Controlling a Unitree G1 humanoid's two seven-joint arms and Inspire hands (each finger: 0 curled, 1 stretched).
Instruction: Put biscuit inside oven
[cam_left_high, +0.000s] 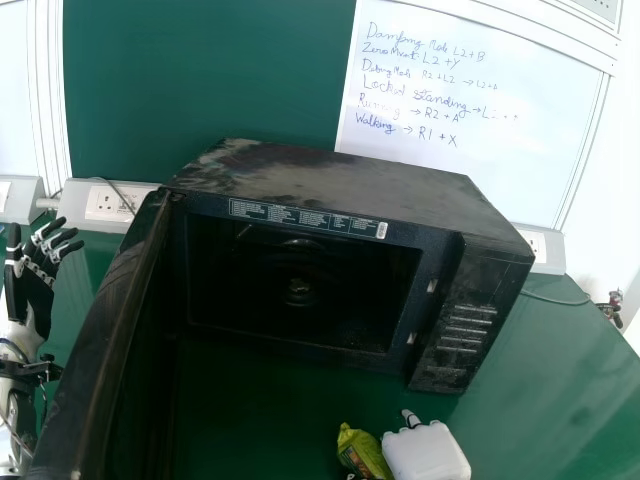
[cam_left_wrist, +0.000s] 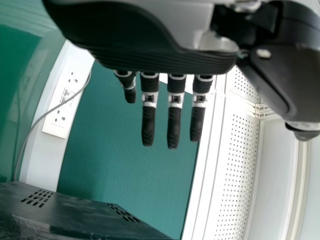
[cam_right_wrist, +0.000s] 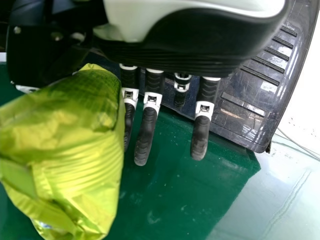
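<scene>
Lime-green biscuit (cam_left_high: 362, 452) is gripped on the right hand's (cam_right_wrist: 146, 136) left side, nearer the worktop's (cam_left_high: 560, 370) front edge than the oven (cam_left_high: 340, 185)

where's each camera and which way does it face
Head view: on the head, facing forward and down at oven; left robot hand, right robot hand show.
Left wrist view: at that wrist, facing green board past fingers.
Right wrist view: at that wrist, facing table past fingers.
Head and right wrist share the packet.
</scene>
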